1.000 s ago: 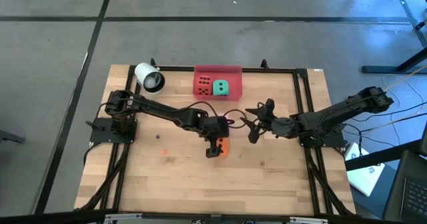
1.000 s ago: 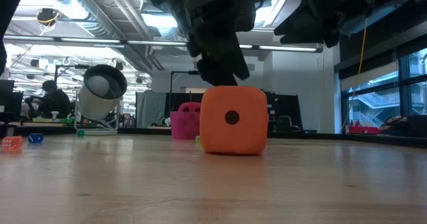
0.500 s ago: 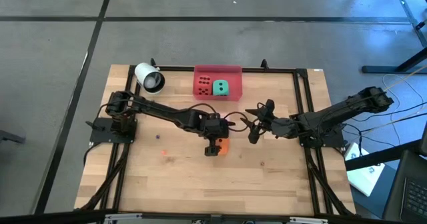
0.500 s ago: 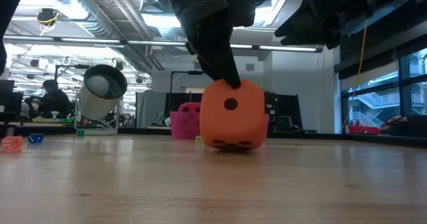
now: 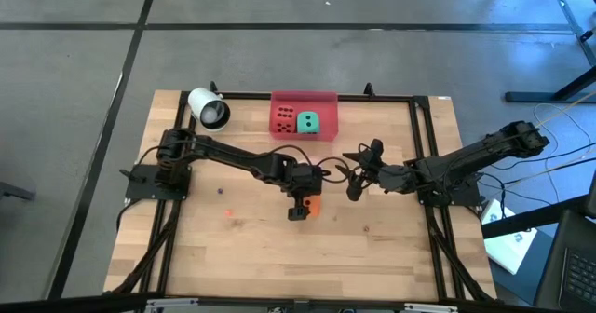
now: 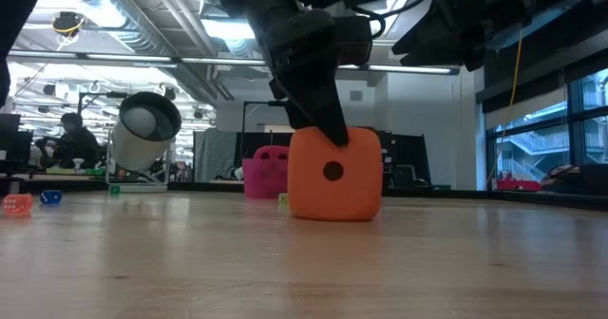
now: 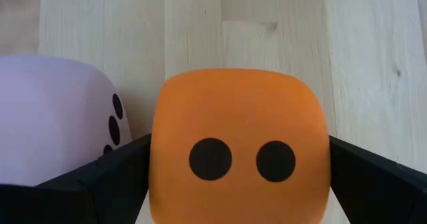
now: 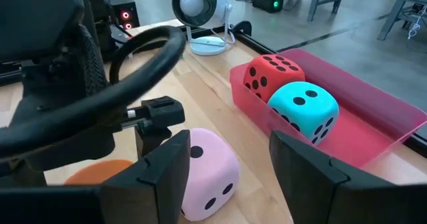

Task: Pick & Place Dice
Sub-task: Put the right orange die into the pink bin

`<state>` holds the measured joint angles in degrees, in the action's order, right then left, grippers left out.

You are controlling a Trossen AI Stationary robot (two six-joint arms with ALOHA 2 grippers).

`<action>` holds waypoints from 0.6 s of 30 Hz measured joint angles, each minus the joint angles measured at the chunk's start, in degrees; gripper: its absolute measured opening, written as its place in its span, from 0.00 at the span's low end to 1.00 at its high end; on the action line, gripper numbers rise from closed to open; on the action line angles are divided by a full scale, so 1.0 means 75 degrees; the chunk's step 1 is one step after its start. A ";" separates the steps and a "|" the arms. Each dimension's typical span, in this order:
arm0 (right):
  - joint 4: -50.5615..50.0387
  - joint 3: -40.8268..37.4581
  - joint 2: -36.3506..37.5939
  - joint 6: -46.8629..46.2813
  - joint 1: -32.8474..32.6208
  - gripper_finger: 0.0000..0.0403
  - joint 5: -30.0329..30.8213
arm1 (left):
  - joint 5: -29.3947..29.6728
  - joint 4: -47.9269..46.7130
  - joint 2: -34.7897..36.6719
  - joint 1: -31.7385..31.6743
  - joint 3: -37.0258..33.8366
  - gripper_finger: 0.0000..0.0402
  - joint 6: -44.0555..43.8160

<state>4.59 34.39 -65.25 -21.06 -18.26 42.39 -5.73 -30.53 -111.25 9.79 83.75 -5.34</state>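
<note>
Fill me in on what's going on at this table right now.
The left pincer is down over the orange die near the middle of the table, its fingers standing wide on either side of it; the die sits on the wood. A light pink die lies right beside it. The red die and green die are already in the pink tray at the far edge. The right pincer waits just to the right, holding nothing.

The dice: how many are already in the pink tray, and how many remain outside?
Done: the red die and the green die lie in the pink tray. In hand: the left gripper, open, straddles the orange die on the table. Left: the light pink die beside it. The right gripper waits nearby.
</note>
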 joint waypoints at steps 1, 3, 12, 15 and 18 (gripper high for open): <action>-0.0002 0.0000 0.0000 0.0000 0.0000 0.51 0.0000 | 0.0002 -0.0023 0.0014 -0.0022 0.0017 0.99 0.0003; -0.0021 0.0000 0.0000 0.0000 0.0000 0.51 0.0000 | -0.0021 -0.0136 0.0011 -0.0024 0.0115 0.99 0.0002; -0.0109 -0.0003 0.0000 -0.0137 0.0000 0.51 0.0003 | -0.0149 -0.0390 -0.0013 -0.0075 0.0282 0.95 0.0130; -0.0109 -0.0003 0.0000 -0.0137 0.0000 0.51 0.0005 | -0.0177 -0.0397 -0.0010 -0.0128 0.0282 0.92 0.0078; -0.0109 -0.0003 0.0000 -0.0137 0.0000 0.51 0.0006 | -0.0205 -0.0404 -0.0010 -0.0165 0.0282 0.89 0.0077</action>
<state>3.77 34.37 -65.25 -22.09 -18.26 42.44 -7.27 -33.56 -111.33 8.55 85.86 -4.76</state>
